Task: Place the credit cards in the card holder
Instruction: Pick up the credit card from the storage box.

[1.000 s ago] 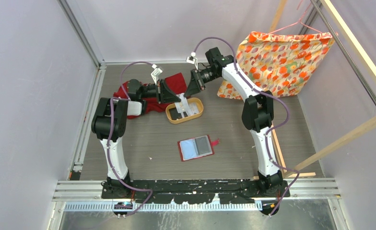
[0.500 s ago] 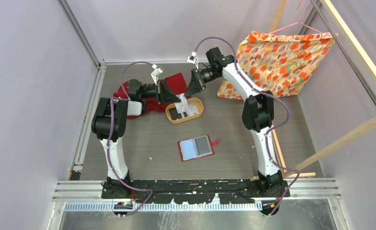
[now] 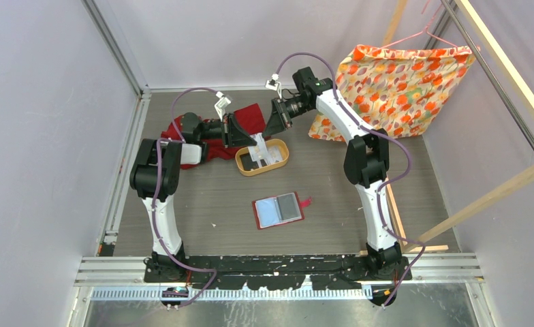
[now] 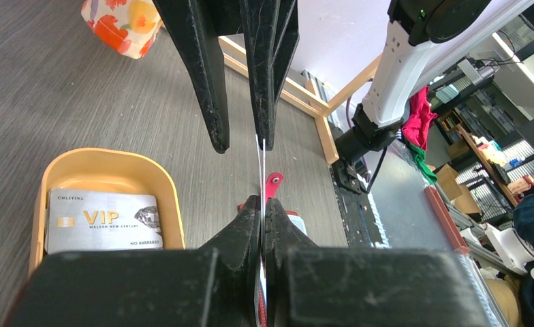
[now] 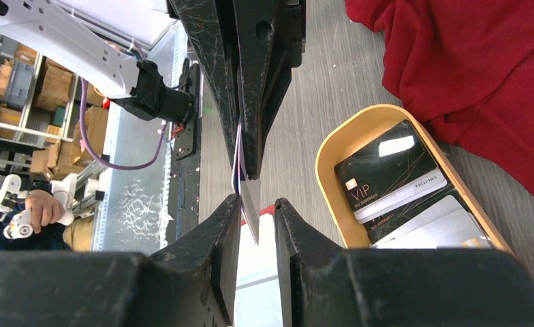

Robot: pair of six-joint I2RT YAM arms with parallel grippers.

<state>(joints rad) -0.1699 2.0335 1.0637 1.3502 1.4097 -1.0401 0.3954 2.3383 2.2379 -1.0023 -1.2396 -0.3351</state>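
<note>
Now, near the tray [image 4: 171, 197] holding a silver card [image 4: 104, 221] printed "VIP" and "CHLITINA", the left gripper [image 4: 263, 204] pinches a thin card [image 4: 260, 170] that the right gripper [image 5: 257, 208] straddles with jaws slightly apart.

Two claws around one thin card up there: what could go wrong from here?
1. The left gripper pinches the card by its edge while the right gripper stands open around it. A mistimed release could drop it toward the tray.
2. The wallet lies loose, so it might slide when a card is pushed in.
</note>
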